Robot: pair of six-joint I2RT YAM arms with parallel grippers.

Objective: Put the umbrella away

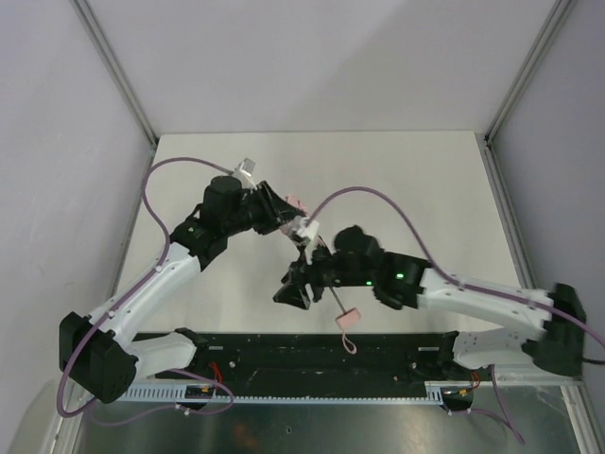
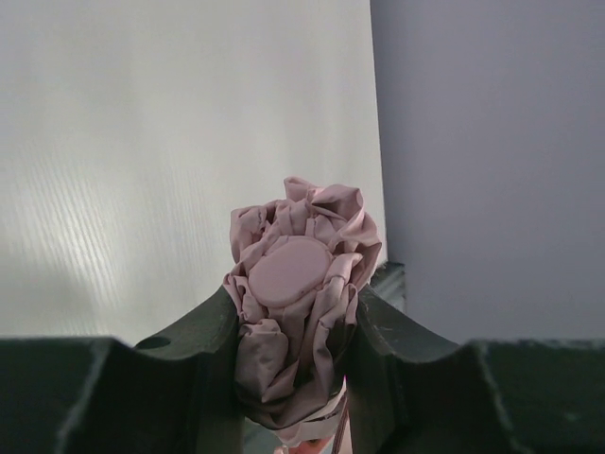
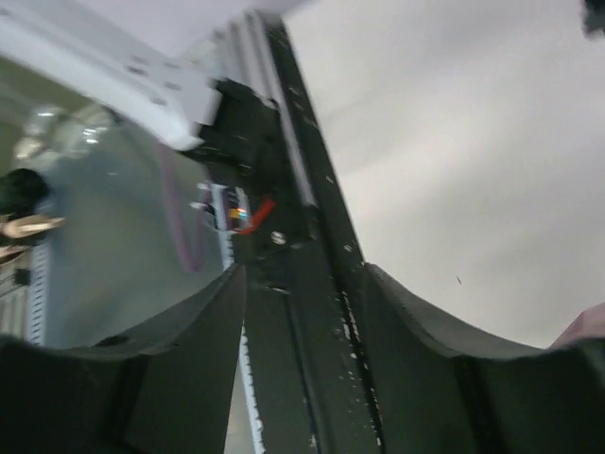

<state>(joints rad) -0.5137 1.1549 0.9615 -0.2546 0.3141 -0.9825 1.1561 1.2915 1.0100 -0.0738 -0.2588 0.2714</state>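
Note:
The umbrella is held in the air over the middle of the table. Its pale pink bunched fabric (image 1: pixel 296 204) is at the upper end. Its thin grey shaft (image 1: pixel 328 291) slants down toward me to the small pink handle (image 1: pixel 348 319), and the wrist loop (image 1: pixel 350 342) hangs below that. My left gripper (image 1: pixel 282 214) is shut on the fabric bundle (image 2: pixel 295 284), whose round end cap (image 2: pixel 288 270) sticks out past the fingers. My right gripper (image 1: pixel 295 287) is just left of the shaft; in its wrist view the right gripper (image 3: pixel 302 312) is open with nothing between the jaws.
The black base rail (image 1: pixel 312 355) runs along the near table edge and also shows in the right wrist view (image 3: pixel 302 274). Grey enclosure walls (image 1: pixel 57 142) close the left, right and back sides. Purple cables (image 1: pixel 378 199) arc over both arms.

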